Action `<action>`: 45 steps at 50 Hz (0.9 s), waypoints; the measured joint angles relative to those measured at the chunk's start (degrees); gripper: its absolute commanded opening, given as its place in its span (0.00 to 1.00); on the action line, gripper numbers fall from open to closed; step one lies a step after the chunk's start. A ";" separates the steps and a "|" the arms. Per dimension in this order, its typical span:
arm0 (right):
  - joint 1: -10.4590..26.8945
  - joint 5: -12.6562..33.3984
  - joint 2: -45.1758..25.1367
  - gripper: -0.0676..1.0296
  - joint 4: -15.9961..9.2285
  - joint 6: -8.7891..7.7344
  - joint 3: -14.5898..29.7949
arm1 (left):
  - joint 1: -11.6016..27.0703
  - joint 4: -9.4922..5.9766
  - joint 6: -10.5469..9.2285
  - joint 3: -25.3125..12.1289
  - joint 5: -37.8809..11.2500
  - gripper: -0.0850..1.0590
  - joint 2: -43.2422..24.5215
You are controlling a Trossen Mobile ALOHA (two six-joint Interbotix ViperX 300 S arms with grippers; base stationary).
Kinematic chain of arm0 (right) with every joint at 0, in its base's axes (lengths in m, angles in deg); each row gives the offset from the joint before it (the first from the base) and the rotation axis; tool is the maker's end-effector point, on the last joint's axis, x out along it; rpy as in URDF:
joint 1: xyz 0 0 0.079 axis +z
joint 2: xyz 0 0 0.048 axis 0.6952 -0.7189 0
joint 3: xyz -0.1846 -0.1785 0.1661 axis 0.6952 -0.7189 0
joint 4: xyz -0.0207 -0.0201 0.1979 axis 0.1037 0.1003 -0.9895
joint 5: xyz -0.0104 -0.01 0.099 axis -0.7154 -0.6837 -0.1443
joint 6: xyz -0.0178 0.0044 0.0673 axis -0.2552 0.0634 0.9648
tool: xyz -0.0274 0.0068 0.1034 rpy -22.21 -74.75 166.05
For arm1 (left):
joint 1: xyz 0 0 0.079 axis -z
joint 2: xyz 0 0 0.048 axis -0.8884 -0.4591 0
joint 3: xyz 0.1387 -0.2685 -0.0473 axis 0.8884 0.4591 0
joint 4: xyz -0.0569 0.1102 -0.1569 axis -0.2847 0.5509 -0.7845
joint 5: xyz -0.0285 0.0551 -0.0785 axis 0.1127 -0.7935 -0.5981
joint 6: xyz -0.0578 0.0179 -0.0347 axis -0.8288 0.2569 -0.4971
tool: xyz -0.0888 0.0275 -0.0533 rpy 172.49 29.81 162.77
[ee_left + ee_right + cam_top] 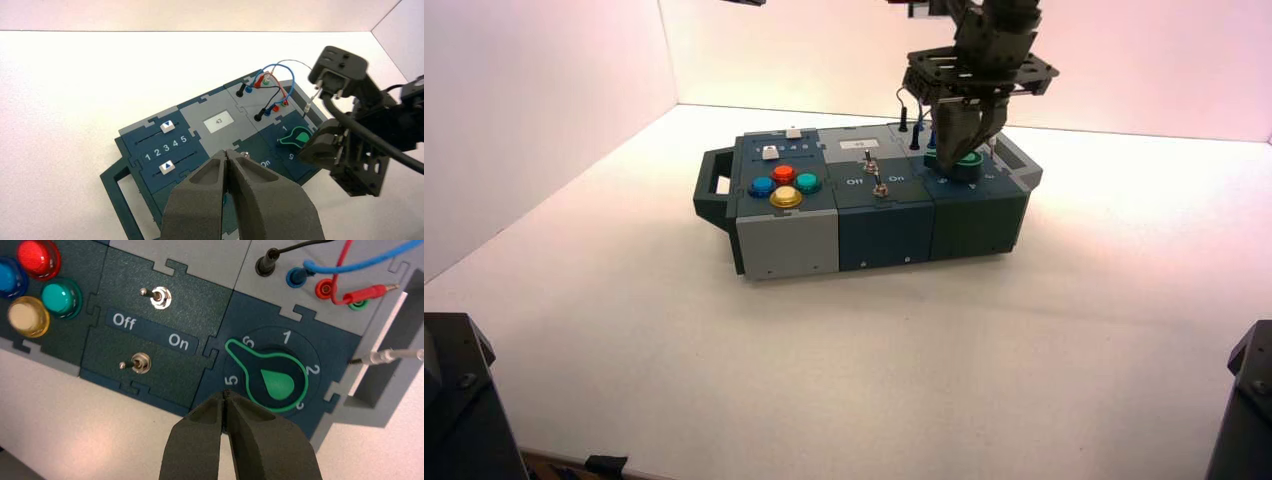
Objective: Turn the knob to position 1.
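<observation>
The knob (270,380) is a teardrop with a green top, on the right end of the box (884,235). Its pointed end lies by the 6 in the right wrist view. It also shows in the high view (967,160) and the left wrist view (296,137). My right gripper (223,396) is shut and empty. It hangs just above the box's front edge by the 5, beside the knob and not around it (962,140). My left gripper (227,152) is shut and empty, held high over the box's left half.
Two metal toggle switches (160,296) stand beside the Off/On lettering. Red, blue, yellow and green buttons (784,185) sit at the left. Two sliders (167,126) and plugged wires (270,90) lie at the back. A loose metal plug (382,357) lies by the right handle.
</observation>
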 measured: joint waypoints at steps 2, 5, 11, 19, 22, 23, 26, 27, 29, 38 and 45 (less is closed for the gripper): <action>0.00 -0.26 -0.35 0.04 0.00 0.00 0.26 | 0.00 0.00 -0.09 0.00 0.00 0.05 0.09; 0.00 -0.62 -0.97 0.04 0.00 0.00 0.62 | 0.00 0.00 0.00 0.09 0.00 0.05 0.09; 0.00 -0.97 -2.46 0.04 0.18 0.00 1.67 | 0.00 0.00 0.00 0.09 0.00 0.05 0.09; 0.00 -1.05 -4.39 0.04 0.35 0.00 3.25 | -0.26 0.00 0.00 0.00 0.00 0.05 0.09; 0.00 -1.14 -4.66 0.04 0.35 0.00 3.60 | -0.35 0.00 -0.09 0.09 0.00 0.05 0.26; 0.09 -1.14 -4.75 0.04 0.35 0.00 3.87 | -0.35 0.00 -0.09 0.09 0.09 0.05 0.26; 0.00 -1.14 -4.83 0.04 0.35 0.00 4.22 | -0.35 0.00 0.00 0.00 0.00 0.05 0.44; 0.00 -1.14 -4.83 0.04 0.35 -0.09 4.31 | -0.35 0.00 -0.09 0.00 0.00 0.05 0.44; 0.00 -1.05 -4.83 0.04 0.44 0.00 4.66 | -0.35 0.00 0.00 0.00 0.09 0.05 0.53; 0.00 -1.05 -5.01 0.04 1.05 0.00 5.36 | -0.35 0.00 -0.09 0.09 0.00 0.05 0.70; -0.18 -1.05 -5.36 0.04 1.41 0.00 5.71 | -0.35 0.00 0.00 0.09 0.00 0.05 0.70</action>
